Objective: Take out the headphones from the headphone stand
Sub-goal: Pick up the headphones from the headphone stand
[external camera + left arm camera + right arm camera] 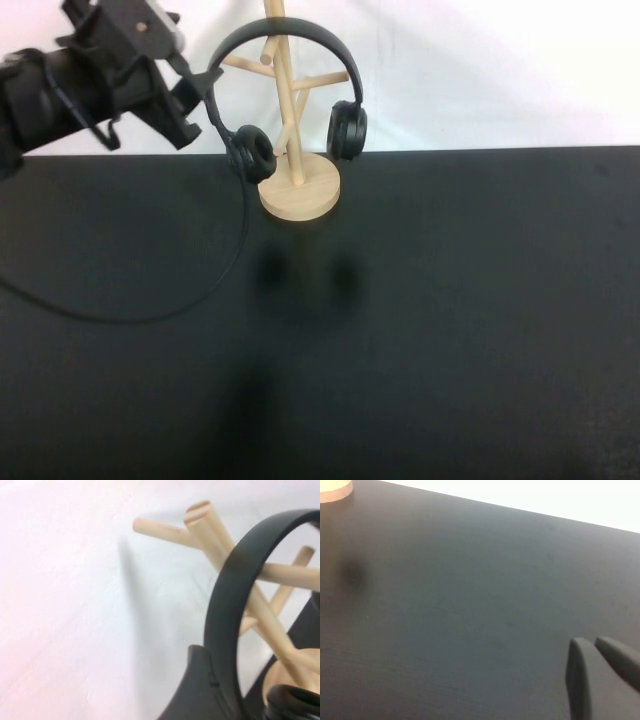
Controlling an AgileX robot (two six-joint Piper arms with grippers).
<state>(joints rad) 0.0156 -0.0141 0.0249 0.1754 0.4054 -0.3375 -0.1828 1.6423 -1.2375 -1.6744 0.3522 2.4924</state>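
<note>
The black headphones (285, 30) hang by their headband on a peg of the light wooden headphone stand (299, 190) at the table's far edge. One ear cup hangs on each side of the post. My left gripper (203, 88) is raised at the far left and is shut on the left side of the headband. In the left wrist view the headband (235, 595) lies against one finger (200, 685), with the stand's pegs (210, 530) behind it. My right gripper (592, 641) is shut and empty well above the table. It is outside the high view.
A cable (150, 318) loops from my left gripper across the left part of the black table (450, 320). A white wall stands behind the stand. The stand's base also shows in a corner of the right wrist view (335, 492).
</note>
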